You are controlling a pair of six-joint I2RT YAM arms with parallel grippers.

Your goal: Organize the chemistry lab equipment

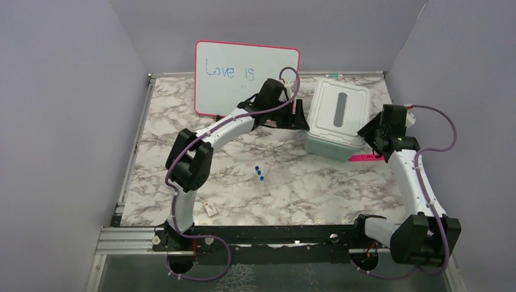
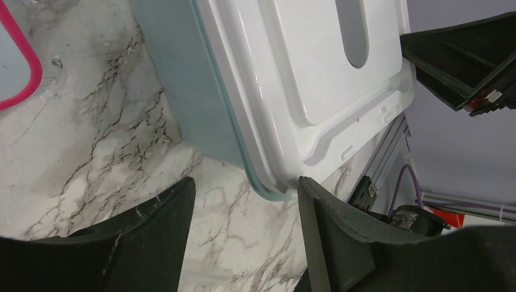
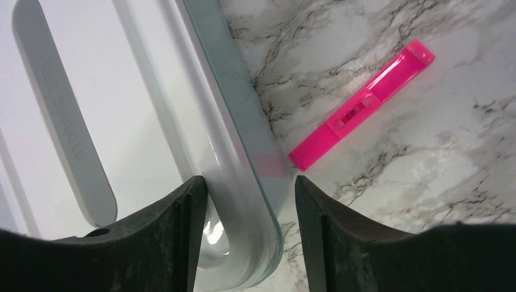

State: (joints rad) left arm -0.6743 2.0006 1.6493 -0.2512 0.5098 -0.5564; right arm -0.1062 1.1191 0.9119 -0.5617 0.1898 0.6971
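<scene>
Right gripper (image 3: 251, 243): jaws spread, astride rim of white-lidded bin (image 3: 152, 91), pinching nothing. Left gripper (image 2: 243, 243): jaws spread at bin corner, unloaded. Bin contents hidden under lid. Blue-capped tubes (image 1: 260, 174) mid-table on marble tabletop (image 1: 304, 182), detail too small to resolve. Flat pink plastic piece just beside bin.

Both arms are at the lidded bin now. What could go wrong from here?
The right fingers straddle the lid rim of the bin; pulling one side alone could tip or drag it. The flat pink plastic piece lies close beside that wall, so a sliding bin may shove it. The left fingers bracket another corner; mismatched moves might twist the bin.
</scene>
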